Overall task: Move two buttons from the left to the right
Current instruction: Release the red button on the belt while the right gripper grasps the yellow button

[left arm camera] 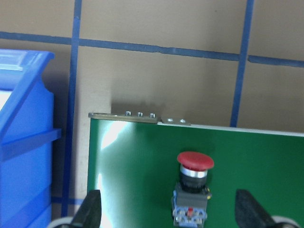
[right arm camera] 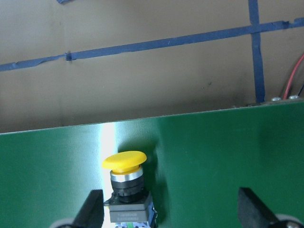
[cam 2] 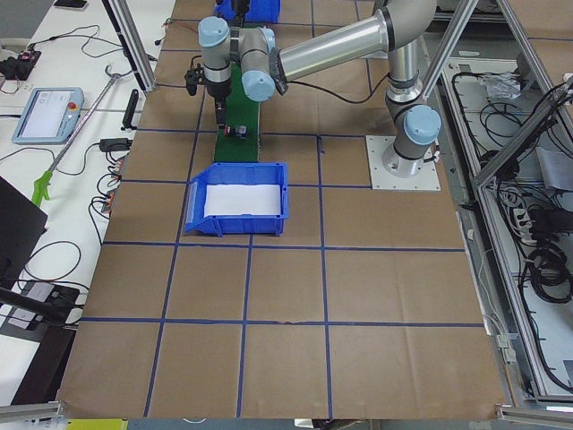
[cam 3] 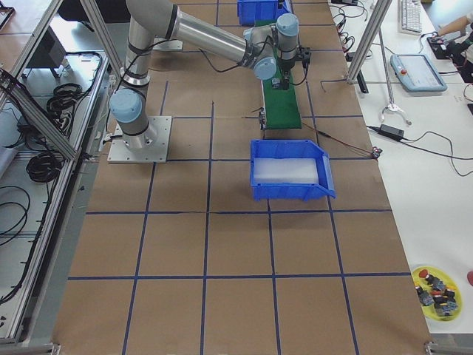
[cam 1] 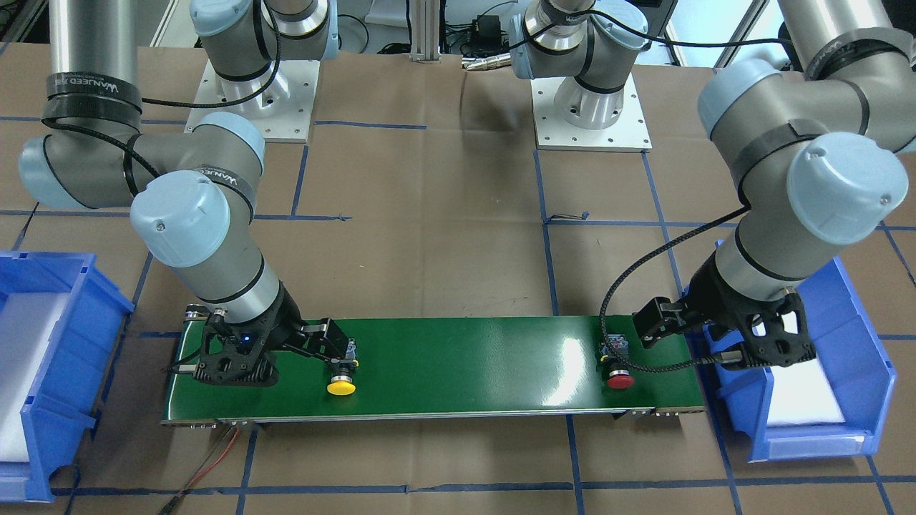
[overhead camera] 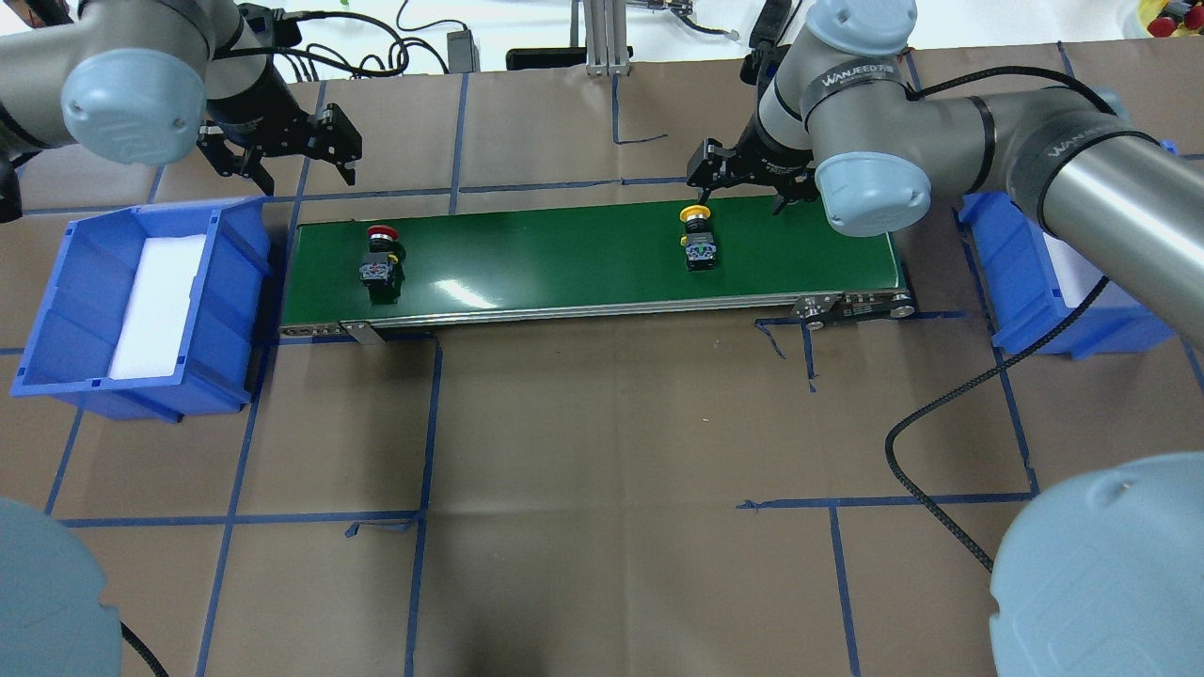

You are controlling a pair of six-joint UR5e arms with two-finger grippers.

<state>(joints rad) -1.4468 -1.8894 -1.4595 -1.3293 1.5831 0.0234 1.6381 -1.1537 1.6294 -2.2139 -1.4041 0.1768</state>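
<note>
The red-capped button (overhead camera: 380, 257) lies on its side at the left end of the green conveyor belt (overhead camera: 564, 254). The yellow-capped button (overhead camera: 697, 240) lies on the belt's right part. My left gripper (overhead camera: 282, 158) is open and empty, above the belt's left end. In the left wrist view the red button (left arm camera: 194, 186) lies between and ahead of the fingers (left arm camera: 90, 211). My right gripper (overhead camera: 743, 179) is open and empty over the yellow button. In the right wrist view the yellow button (right arm camera: 124, 183) sits close to the left finger (right arm camera: 92, 209).
A blue bin (overhead camera: 56, 310) with white padding stands off the belt's left end. A second blue bin (overhead camera: 1011, 273) stands off the right end, partly hidden by my right arm. Brown paper with blue tape lines covers the table. A black cable (overhead camera: 941, 404) loops at the front right.
</note>
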